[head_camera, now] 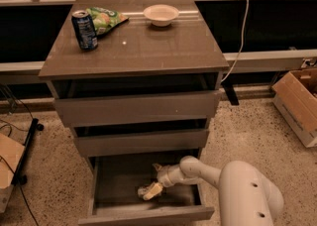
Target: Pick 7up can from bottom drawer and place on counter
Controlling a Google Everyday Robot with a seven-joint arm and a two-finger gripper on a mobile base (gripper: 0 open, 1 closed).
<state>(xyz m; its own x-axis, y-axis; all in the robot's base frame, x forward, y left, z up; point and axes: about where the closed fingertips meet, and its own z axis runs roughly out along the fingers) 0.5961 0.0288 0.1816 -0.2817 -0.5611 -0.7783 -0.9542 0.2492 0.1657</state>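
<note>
In open bottom drawer (146, 215): end effector (149, 191); counter (148, 46) glossy, floor (247, 128) speckled.

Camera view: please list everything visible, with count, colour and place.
counter: one, grey-brown, above the drawers
dark blue can: one, upright, counter's left rear
chip bag: one, green, beside that can
bowl: one, white, counter's rear
upper drawers: two, grey-brown, under counter
bottom drawer: one, grey-brown, pulled open
7up can: one, silvery, inside bottom drawer
cardboard box: one, brown, floor, right
cable: one, white, right of counter
gripper: one, in bottom drawer at 7up can
arm: one, white, reaching from lower right
</note>
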